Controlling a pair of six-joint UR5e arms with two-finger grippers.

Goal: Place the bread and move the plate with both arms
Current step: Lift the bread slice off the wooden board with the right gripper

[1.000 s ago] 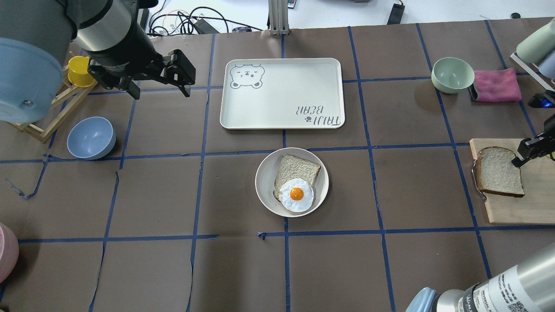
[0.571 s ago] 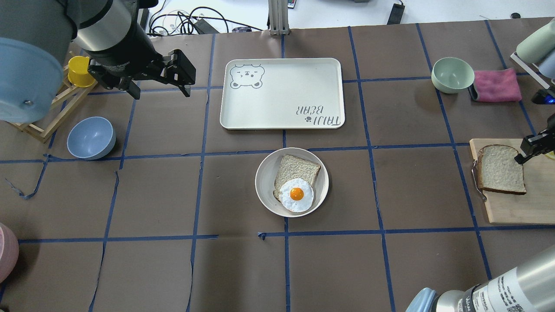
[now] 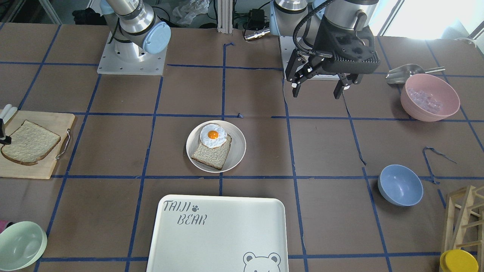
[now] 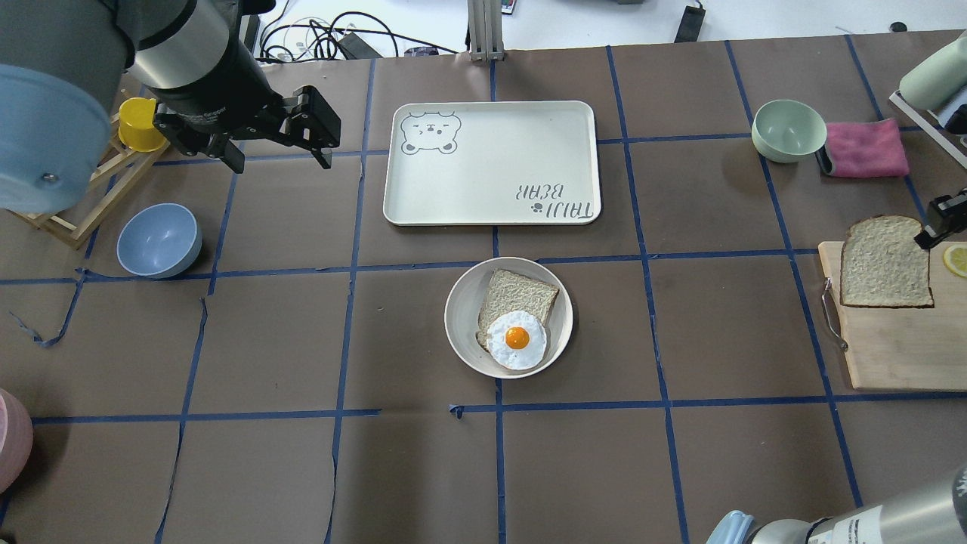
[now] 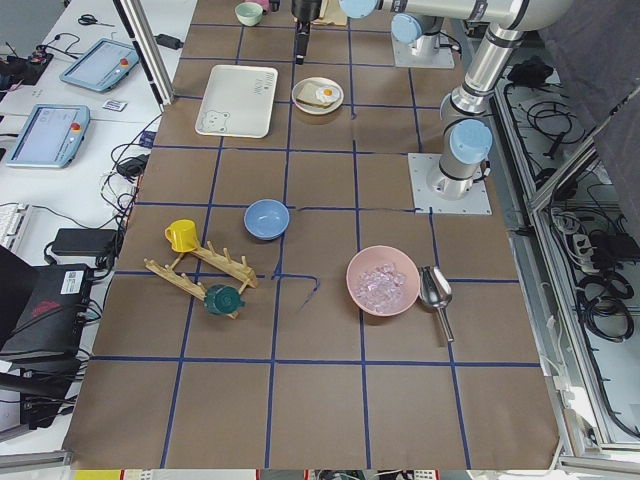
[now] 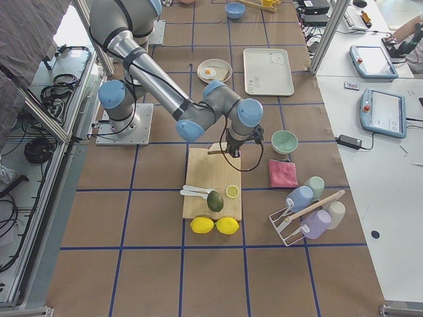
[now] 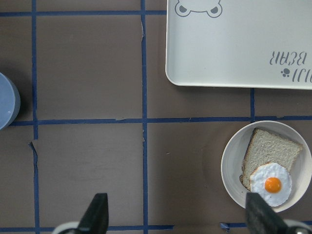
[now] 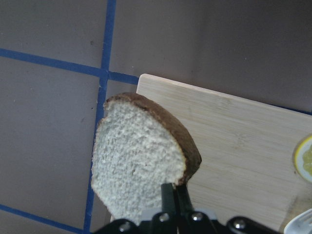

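Observation:
The plain bread hangs above the wooden cutting board at the table's right end. My right gripper is shut on its crust edge. The wrist view shows the slice pinched between the fingers, clear of the board. The off-white plate sits mid-table and holds the smaller slice with the fried egg. My left gripper is open and empty, hovering over bare table to the far left of the plate.
The TAIJI BEAR tray lies just beyond the plate. A blue bowl and a yellow cup on a wooden rack are at the left. A green bowl, pink cloth and lemon slice are at the right.
My right gripper has lifted the bread off the cutting board and carried it toward the far side. The left arm has not moved.

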